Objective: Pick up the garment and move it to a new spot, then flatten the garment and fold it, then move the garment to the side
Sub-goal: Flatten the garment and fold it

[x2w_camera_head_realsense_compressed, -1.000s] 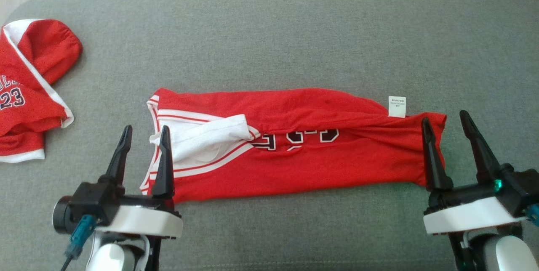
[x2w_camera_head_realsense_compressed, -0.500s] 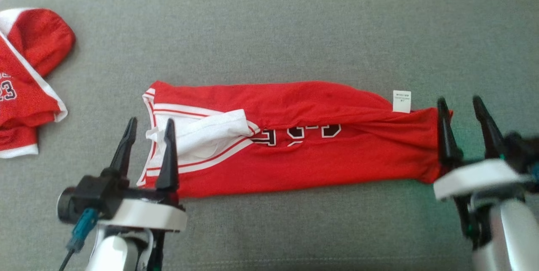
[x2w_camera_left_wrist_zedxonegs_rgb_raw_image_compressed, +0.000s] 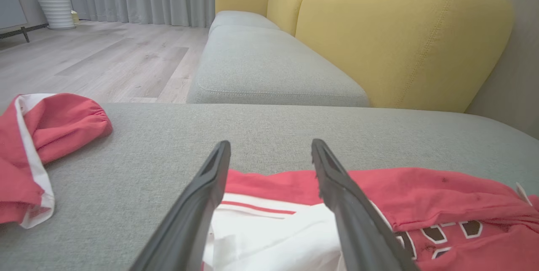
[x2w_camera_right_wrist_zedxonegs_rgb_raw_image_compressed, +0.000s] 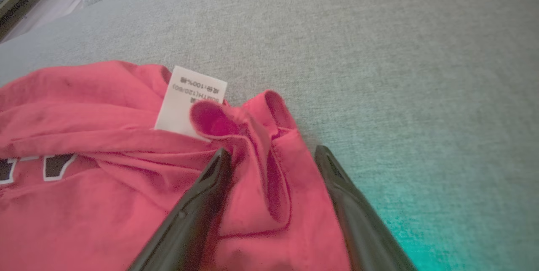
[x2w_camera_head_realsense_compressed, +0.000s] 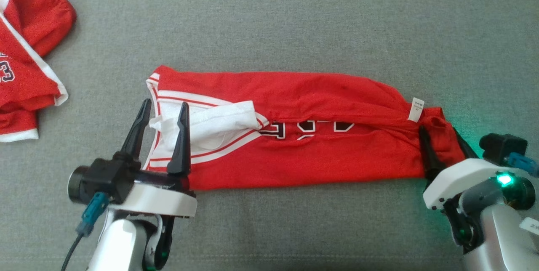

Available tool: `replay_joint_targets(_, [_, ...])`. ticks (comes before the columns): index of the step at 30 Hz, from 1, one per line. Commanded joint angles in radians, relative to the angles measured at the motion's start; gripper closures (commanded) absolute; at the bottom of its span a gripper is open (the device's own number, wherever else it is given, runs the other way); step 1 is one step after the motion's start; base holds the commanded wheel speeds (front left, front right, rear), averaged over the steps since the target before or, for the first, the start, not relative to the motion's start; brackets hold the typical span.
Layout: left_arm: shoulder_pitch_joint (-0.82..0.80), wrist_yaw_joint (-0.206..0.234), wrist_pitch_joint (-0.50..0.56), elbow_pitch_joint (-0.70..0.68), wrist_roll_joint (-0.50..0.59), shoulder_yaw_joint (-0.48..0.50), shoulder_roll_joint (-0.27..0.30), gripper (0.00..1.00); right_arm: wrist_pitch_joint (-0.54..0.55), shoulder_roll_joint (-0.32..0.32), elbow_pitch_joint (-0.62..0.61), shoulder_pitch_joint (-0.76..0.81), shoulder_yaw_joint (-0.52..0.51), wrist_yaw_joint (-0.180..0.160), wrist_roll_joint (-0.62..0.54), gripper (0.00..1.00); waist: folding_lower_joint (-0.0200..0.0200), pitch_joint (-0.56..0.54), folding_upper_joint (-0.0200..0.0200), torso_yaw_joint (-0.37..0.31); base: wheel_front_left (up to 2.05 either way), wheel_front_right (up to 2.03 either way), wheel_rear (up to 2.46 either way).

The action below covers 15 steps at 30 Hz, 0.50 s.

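Observation:
The garment [x2w_camera_head_realsense_compressed: 294, 157] is a red jersey with white trim, folded into a long strip across the grey sofa seat [x2w_camera_head_realsense_compressed: 294, 18]. My left gripper [x2w_camera_head_realsense_compressed: 165, 103] stands open over its left end; in the left wrist view the left gripper [x2w_camera_left_wrist_zedxonegs_rgb_raw_image_compressed: 270, 144] has the white trim between and below its fingers. My right gripper [x2w_camera_head_realsense_compressed: 438, 132] is open at the right end. In the right wrist view the right gripper [x2w_camera_right_wrist_zedxonegs_rgb_raw_image_compressed: 272, 151] has a bunched fold of the garment [x2w_camera_right_wrist_zedxonegs_rgb_raw_image_compressed: 84, 203] between its fingers, just below the white care label [x2w_camera_right_wrist_zedxonegs_rgb_raw_image_compressed: 191, 98].
A second red jersey [x2w_camera_head_realsense_compressed: 25, 65] lies crumpled at the seat's far left, also seen as the red jersey [x2w_camera_left_wrist_zedxonegs_rgb_raw_image_compressed: 42, 136] in the left wrist view. A yellow sofa back [x2w_camera_left_wrist_zedxonegs_rgb_raw_image_compressed: 400, 39] rises beyond the seat, with wooden floor [x2w_camera_left_wrist_zedxonegs_rgb_raw_image_compressed: 105, 52] to its left.
The head camera has shifted. My right gripper has come down onto the garment's right end, and the cloth there has bunched up between its fingers. My left gripper has edged forward over the left end.

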Motion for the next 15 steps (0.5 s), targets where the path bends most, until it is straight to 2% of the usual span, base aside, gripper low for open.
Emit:
replay_joint_targets(1, [-0.040,-0.007,-0.012,-0.032,0.007,0.037,0.001,0.00,0.039,0.012,-0.015,0.037,0.043,0.007,0.012,0.00,0.0000,0.005,0.0000,-0.001,0.00,0.00,0.00])
replay_joint_targets(3, [-0.041,-0.010,-0.012,-0.032,0.009,0.043,-0.002,0.00,0.062,0.017,-0.035,0.049,0.059,0.007,0.025,0.02,0.0000,0.009,0.0000,-0.002,0.00,0.00,0.00])
replay_joint_targets(4, [-0.041,-0.012,-0.012,-0.032,0.009,0.045,-0.004,0.00,0.068,0.019,-0.045,0.054,0.066,0.007,0.029,0.55,0.0000,0.010,0.0000,-0.003,0.00,0.00,0.00])
replay_joint_targets(5, [-0.042,-0.013,-0.012,-0.032,0.010,0.047,-0.005,0.00,0.073,0.021,-0.056,0.059,0.069,0.007,0.033,1.00,0.0000,0.011,0.0000,-0.003,0.00,0.00,0.00])
replay_joint_targets(10, [-0.042,-0.020,-0.012,-0.031,0.015,0.062,-0.014,0.00,0.040,0.025,-0.121,0.051,0.025,0.007,0.040,1.00,0.0000,0.010,0.0000,-0.008,0.00,0.00,0.00])
replay_joint_targets(15, [-0.039,-0.025,-0.012,-0.032,0.019,0.070,-0.021,0.00,0.037,0.000,-0.158,0.020,-0.078,0.007,0.037,1.00,0.0000,0.005,0.0000,-0.013,0.00,0.00,0.00])
